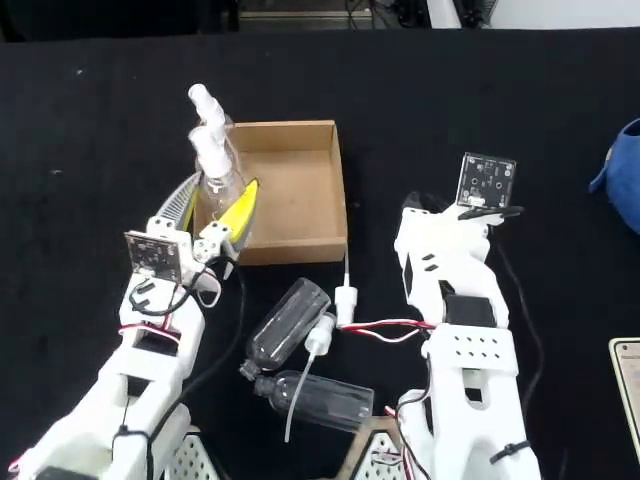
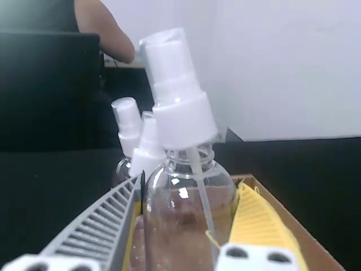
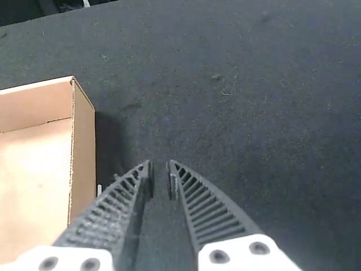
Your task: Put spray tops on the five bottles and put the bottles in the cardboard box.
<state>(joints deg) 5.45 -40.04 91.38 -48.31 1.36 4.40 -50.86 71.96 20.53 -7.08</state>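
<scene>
My left gripper [image 1: 222, 192] is shut on a clear bottle [image 1: 222, 180] that carries a white spray top [image 2: 175, 90], holding it upright at the near left side of the cardboard box [image 1: 300, 190]. Two more capped bottles [image 2: 135, 141] stand just behind it, by the box's left wall. Two uncapped bottles lie on the table, one [image 1: 288, 320] in front of the box and one [image 1: 322, 398] nearer me. Beside them lie two loose spray tops [image 1: 346, 300] [image 1: 320, 335]. My right gripper [image 3: 159, 178] hovers shut and empty over the table to the right of the box [image 3: 34, 169].
A blue object [image 1: 625, 175] sits at the right edge of the table, and a pale card [image 1: 626, 370] lies further forward. Red and white cables [image 1: 385, 328] run from the right arm toward the loose spray tops.
</scene>
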